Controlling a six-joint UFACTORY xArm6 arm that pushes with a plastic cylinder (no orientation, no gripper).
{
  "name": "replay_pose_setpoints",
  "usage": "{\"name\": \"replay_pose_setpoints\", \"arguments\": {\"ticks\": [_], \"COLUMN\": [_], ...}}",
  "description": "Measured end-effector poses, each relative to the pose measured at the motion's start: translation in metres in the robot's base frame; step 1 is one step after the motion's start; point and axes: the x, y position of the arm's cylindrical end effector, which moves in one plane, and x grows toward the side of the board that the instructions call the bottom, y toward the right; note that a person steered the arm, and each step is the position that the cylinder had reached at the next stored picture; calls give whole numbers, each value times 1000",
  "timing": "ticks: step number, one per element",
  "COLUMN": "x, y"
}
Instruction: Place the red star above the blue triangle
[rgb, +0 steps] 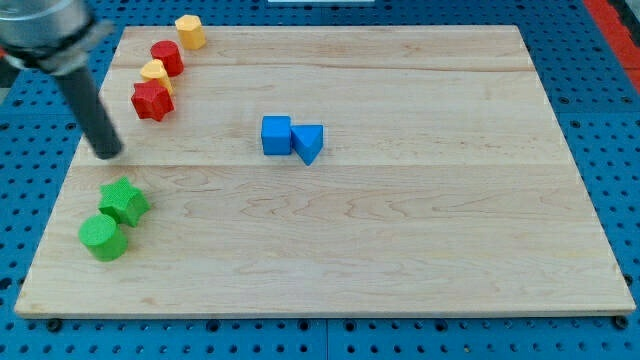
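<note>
While my tip (108, 152) rests on board (400, 240), bare rod touching no block: red star (152, 100) just up-right of it; blue triangle (309, 142) well right, touching blue cube (276, 134).

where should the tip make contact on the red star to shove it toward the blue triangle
There is no gripping here, only pushing. Set my tip against the red star on its left face, the side away from the blue triangle. The yellow block touches its top edge, so stay off that side.

Pale, matt wooden board (400, 230) with visible grain; blue perforated surface (610, 110) beneath looks smooth.
</note>
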Motion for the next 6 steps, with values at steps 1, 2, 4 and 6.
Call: {"name": "replay_pose_setpoints", "arguments": {"ticks": [1,2,4,6], "x": [-19,-50,-71,-132], "y": [-22,-22,104,216]}}
